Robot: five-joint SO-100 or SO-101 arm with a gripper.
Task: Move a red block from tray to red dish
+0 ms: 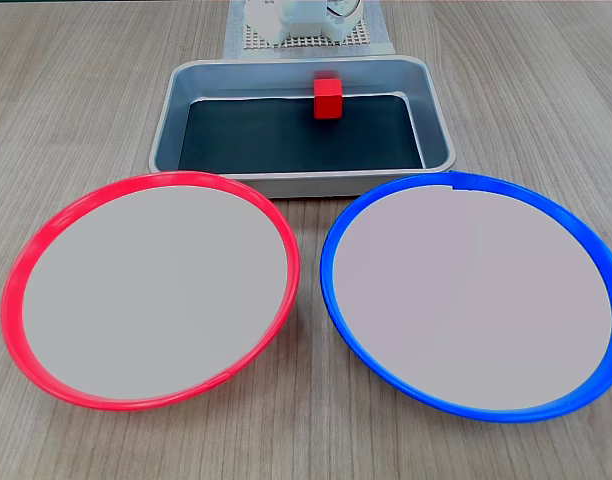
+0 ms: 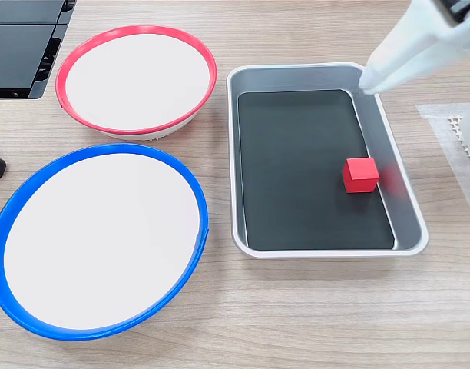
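The red block (image 2: 361, 174) is sitting in the tray (image 2: 312, 74), on the dark bottom against 1 long wall. The red dish (image 1: 16, 290) and blue dish (image 1: 331, 290) are lying beside it on the counter (image 1: 76, 110). The claw's (image 2: 367, 84) tip is hanging over the tray's rim; whether it is apart or together, I cannot tell.

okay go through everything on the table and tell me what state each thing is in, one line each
Small bright-red cube: inside the tray, on its dark bottom beside one long wall, not held.
Rectangular grey metal tray: upright, holding just the cube.
Round red-rimmed dish: upright, empty.
Round blue-rimmed dish: upright, empty.
White robot arm: raised over a tray corner; whether its jaws are open or shut cannot be told.
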